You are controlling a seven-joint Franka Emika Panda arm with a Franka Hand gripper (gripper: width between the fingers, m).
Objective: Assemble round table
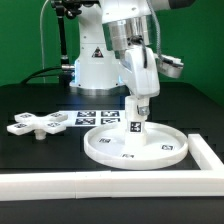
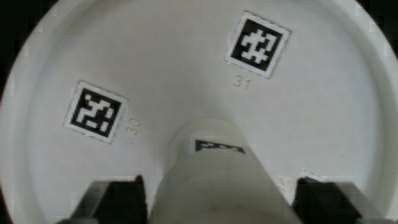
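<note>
The large rimmed round disc (image 1: 100, 150) lies flat on the black table near the front, with tags on its face. The short cylindrical post (image 1: 136, 127) stands upright at its middle. My gripper (image 1: 141, 108) comes down over the post's top. In the wrist view the post (image 2: 222, 160) runs up between my two dark fingers (image 2: 121, 200). The gripper (image 2: 221, 205) is closed on the post. The disc (image 2: 178, 60) fills the wrist view behind it. The small cross-shaped piece (image 1: 35, 124) lies loose at the exterior view's left.
The marker board (image 1: 92, 116) lies flat behind the disc, in front of the robot base (image 1: 95, 65). A long white border rail (image 1: 110, 186) runs along the front and up the exterior view's right side (image 1: 205, 150).
</note>
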